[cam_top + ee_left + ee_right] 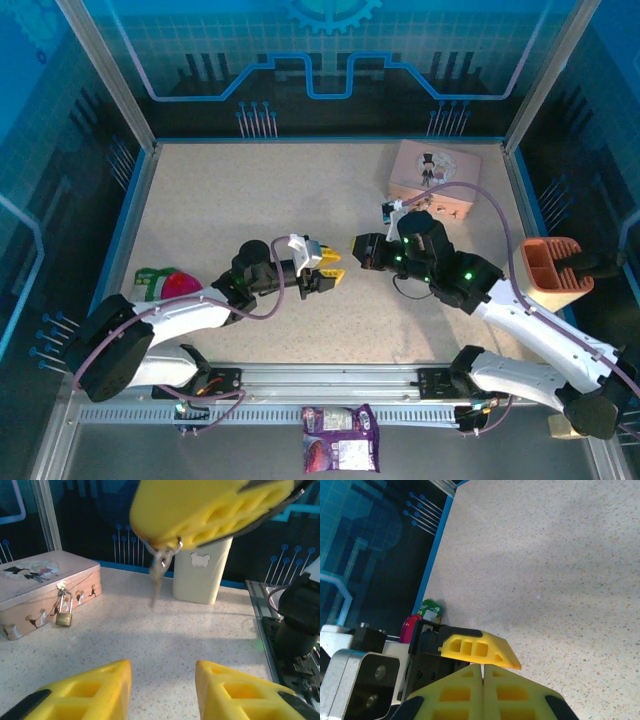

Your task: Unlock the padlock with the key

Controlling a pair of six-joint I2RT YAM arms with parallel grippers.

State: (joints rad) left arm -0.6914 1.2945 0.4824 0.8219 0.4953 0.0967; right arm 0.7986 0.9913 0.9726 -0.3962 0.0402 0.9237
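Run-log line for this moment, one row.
right gripper: shut on key, key dangling | left gripper: open, empty, facing key | padlock: hanging on box latch, untouched

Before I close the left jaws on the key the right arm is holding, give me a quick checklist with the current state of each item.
1. Key secured: ok, it hangs by its ring from the shut right gripper.
2. Left gripper ready: ok, jaws apart with nothing between them.
3. Key between the left jaws: not ok, it hangs ahead of them, not in the gap.
4. Padlock in place: ok, its shackle is through the hasp of the pink box.
5. Keyhole direction: cannot tell.
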